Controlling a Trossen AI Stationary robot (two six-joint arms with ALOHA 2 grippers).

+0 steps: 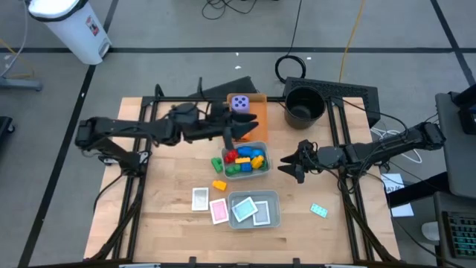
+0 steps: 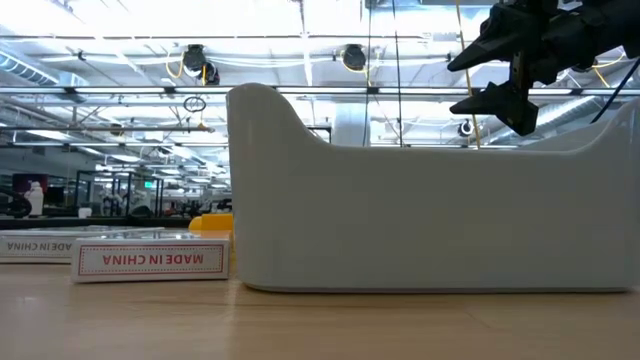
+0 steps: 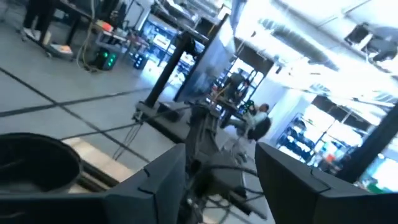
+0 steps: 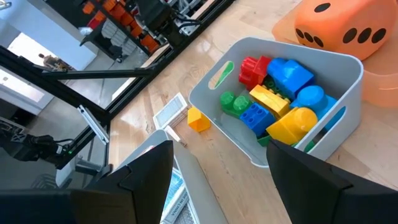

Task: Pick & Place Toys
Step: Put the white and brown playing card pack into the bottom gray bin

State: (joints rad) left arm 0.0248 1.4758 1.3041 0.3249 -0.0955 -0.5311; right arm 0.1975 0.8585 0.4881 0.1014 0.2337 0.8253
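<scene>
Most bricks sit in the grey tray at table center. You still have the yellow brick at 7 o'clock of it. Your right gripper is wide and empty; the left gripper I cannot tell.

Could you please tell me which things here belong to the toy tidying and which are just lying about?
Toys for the job:
purple die
orange die
plastic bricks
loose yellow brick
cards
teal brick

Just standing about:
grey trays
flat orange tray
black pot
white bin
</scene>
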